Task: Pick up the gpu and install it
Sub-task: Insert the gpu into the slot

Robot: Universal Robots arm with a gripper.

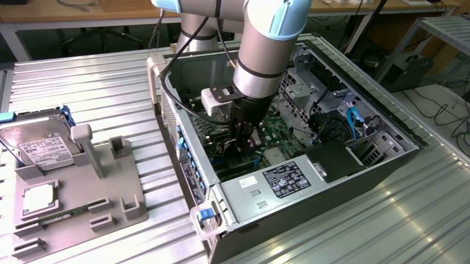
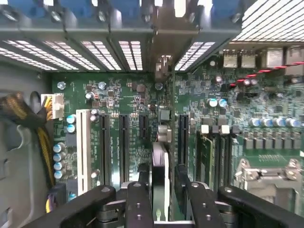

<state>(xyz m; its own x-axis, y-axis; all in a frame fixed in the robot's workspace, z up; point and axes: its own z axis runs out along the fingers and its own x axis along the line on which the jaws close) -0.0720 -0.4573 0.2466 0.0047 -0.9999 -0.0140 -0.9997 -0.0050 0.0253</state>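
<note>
Jaws stand slightly apart around the gpu (image 2: 160,166), seen edge-on, upright in a motherboard (image 2: 128,102) slot.
One computer case (image 1: 294,187) lies open; one gripper (image 2: 161,190) reaches down inside. To seat well, I judge the card needs square, even downward pressure. Outside, one hard drive (image 1: 41,146) rests on the tray (image 1: 118,192).
</note>
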